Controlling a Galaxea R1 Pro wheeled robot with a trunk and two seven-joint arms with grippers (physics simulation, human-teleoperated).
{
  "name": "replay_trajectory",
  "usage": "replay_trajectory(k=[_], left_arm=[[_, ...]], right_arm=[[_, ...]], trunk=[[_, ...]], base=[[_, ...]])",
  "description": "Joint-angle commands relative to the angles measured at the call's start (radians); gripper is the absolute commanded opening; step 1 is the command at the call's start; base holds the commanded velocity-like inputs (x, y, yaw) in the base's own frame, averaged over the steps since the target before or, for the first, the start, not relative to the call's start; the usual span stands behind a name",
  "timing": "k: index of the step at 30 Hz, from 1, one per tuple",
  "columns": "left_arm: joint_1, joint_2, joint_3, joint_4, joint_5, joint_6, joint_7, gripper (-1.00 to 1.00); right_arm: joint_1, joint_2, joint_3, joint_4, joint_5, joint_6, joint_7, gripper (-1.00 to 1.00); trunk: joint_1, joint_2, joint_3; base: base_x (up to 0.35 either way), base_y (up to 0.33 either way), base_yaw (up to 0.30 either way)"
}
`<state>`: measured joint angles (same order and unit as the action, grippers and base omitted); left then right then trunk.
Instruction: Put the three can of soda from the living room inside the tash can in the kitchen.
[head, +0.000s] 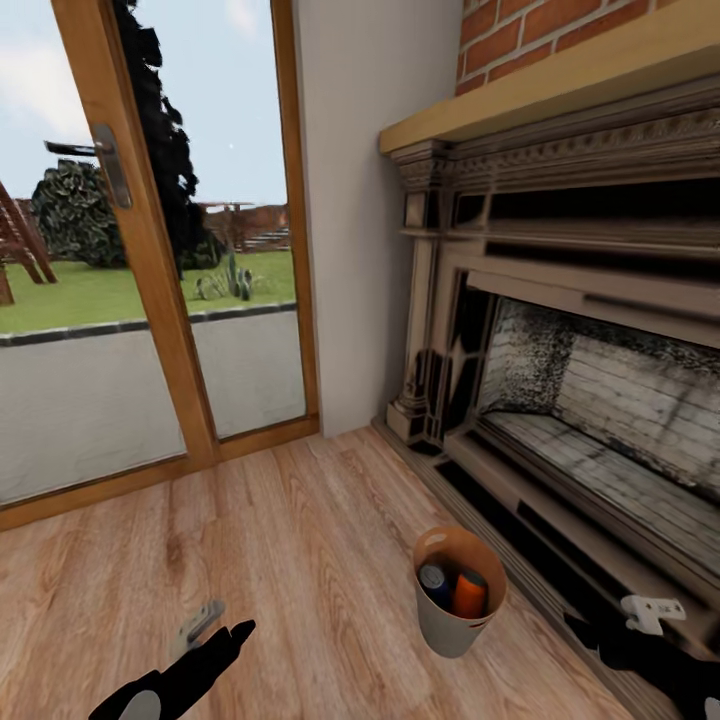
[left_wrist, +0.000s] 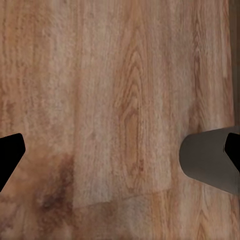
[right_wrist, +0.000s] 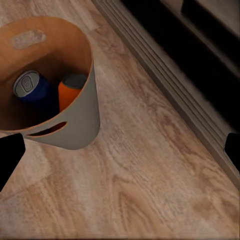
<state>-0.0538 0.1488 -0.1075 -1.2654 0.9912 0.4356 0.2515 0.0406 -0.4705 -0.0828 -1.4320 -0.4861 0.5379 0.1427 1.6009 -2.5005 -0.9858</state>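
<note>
The tash can (head: 457, 620) was parked on the wood floor (head: 300, 560) right by the fireplace (head: 560, 400), with a blue can of soda (right_wrist: 31, 89) and an orange one (right_wrist: 71, 89) seen inside, while the left gripper (left_wrist: 120, 155) and right gripper (right_wrist: 120, 152) were both spread wide, nothing held.

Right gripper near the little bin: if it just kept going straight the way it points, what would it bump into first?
Probably the bare wood floor, between the tash can and the fireplace base. The right gripper looks open, and nothing stands between it and the boards.
</note>
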Motion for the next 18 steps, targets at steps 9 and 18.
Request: replay_trajectory(k=[9,18], left_arm=[[0.0,-0.002,-0.002,0.009,0.0,0.0,-0.001,1.0],[-0.001,0.0,0.002,0.011,0.001,0.0,-0.002,1.0]], right_arm=[[0.004,0.012,0.004,0.008,0.0,0.004,0.0,1.0],[0.004,0.013,0.003,0.009,0.0,0.004,0.0,1.0]], trunk=[[-0.005,0.008,0.011],[-0.005,0.008,0.011]], base=[[0.0,0.0,0.0],[0.0,0.0,0.0]])
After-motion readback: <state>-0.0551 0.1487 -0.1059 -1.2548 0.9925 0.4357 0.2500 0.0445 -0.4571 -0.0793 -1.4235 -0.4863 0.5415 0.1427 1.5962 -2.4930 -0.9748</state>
